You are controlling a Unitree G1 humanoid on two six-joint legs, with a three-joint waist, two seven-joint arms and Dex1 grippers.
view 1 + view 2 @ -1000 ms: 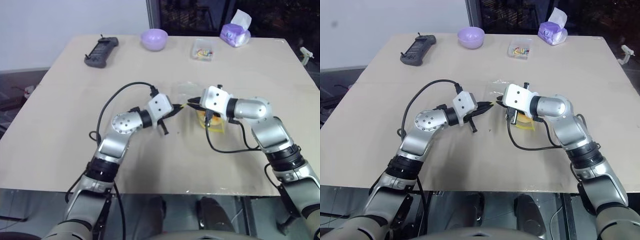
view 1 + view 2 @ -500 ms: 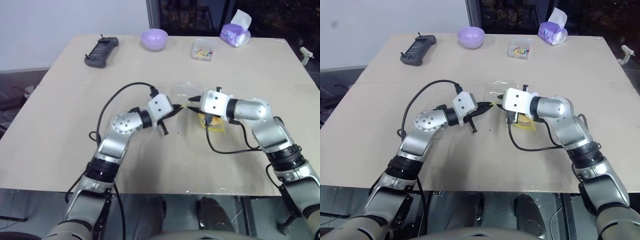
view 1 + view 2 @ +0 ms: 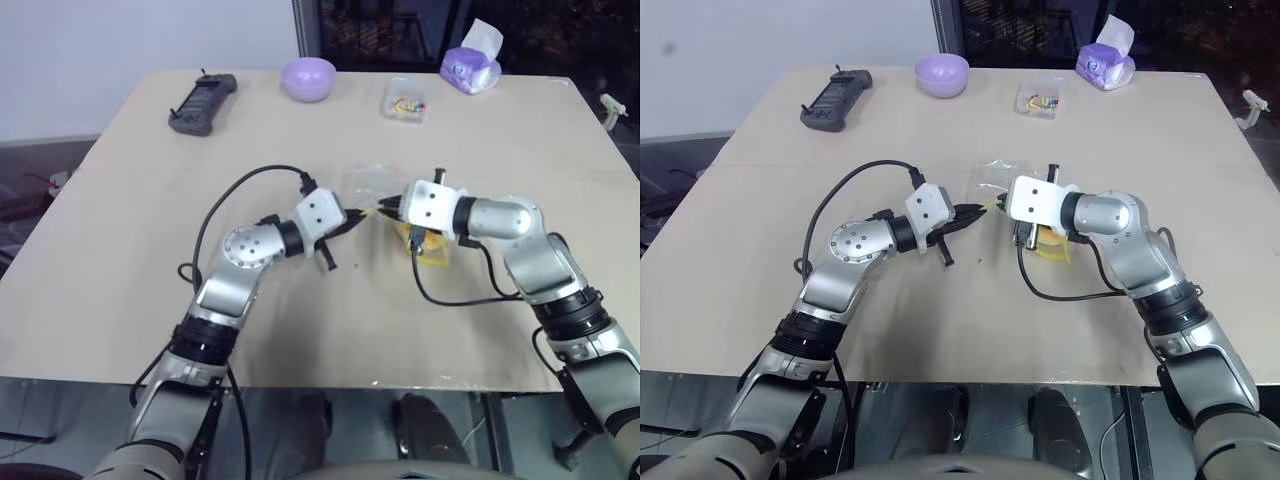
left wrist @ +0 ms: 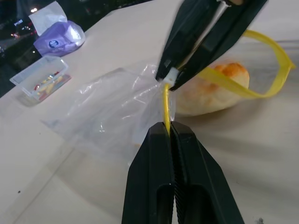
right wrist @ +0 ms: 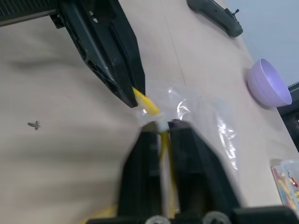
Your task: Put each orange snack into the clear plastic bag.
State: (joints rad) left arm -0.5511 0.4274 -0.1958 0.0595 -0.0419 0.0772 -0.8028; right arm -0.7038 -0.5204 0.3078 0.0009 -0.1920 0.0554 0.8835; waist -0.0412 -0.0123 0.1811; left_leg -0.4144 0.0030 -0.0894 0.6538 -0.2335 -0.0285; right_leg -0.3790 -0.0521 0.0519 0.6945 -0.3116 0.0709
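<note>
Left wrist view: the left gripper is clamped on the yellow zip strip of the clear plastic bag; the right gripper, just beyond it, pinches the same strip; the orange snack lies behind the strip on the table, near the bag's mouth.

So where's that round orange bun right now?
The round golden-orange bun lies mid-table inside the clear plastic bag, just under the right gripper, which meets the left gripper at the bag's yellow zip strip.
</note>
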